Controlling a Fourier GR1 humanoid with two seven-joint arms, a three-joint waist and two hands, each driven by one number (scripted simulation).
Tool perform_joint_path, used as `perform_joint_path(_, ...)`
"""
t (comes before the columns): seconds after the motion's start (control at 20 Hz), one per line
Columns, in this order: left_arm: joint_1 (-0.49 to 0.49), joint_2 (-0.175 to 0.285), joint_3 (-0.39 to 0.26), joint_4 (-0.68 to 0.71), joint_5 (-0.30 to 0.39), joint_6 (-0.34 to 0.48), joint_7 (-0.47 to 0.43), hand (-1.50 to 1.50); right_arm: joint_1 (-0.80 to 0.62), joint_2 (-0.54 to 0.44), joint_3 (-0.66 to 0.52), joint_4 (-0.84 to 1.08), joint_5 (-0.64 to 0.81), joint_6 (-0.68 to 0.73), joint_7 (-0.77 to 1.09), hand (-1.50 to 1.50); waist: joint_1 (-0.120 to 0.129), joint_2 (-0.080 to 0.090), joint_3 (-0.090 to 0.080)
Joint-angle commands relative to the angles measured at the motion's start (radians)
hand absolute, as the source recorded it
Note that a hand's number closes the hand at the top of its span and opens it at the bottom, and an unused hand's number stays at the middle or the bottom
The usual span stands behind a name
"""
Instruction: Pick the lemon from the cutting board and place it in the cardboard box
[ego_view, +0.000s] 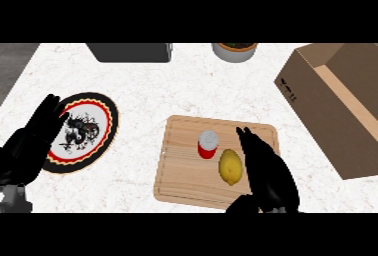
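A yellow lemon (231, 166) lies on the wooden cutting board (181, 170), just below a red can with a grey top (208, 144). My right hand (267, 172) hovers over the board's right side, right beside the lemon, its fingers straight and pointing away from me; whether it touches the lemon cannot be told. The open cardboard box (332, 105) stands at the right of the counter. My left hand (29, 142) rests open at the left edge, fingers up.
A round plate with a black, red and white pattern (85, 131) lies at the left, partly behind my left hand. A dark appliance (131, 52) and a grey pot (235, 51) stand at the counter's far edge.
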Motion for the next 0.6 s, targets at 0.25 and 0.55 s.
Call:
perform_joint_path(0.25, 0.018, -0.064, -0.004, -0.051, -0.059, 0.015, 0.030, 0.00, -0.095, 0.101, -0.004, 0.080, 0.098, 0.067, 0.082, -1.50, 0.003, 0.000, 0.000)
perform_joint_path(0.55, 0.004, -0.026, 0.092, 0.073, -0.006, -0.107, -0.039, 0.00, -0.044, 0.091, -0.044, 0.105, 0.108, 0.085, 0.034, -1.50, -0.003, 0.001, 0.000)
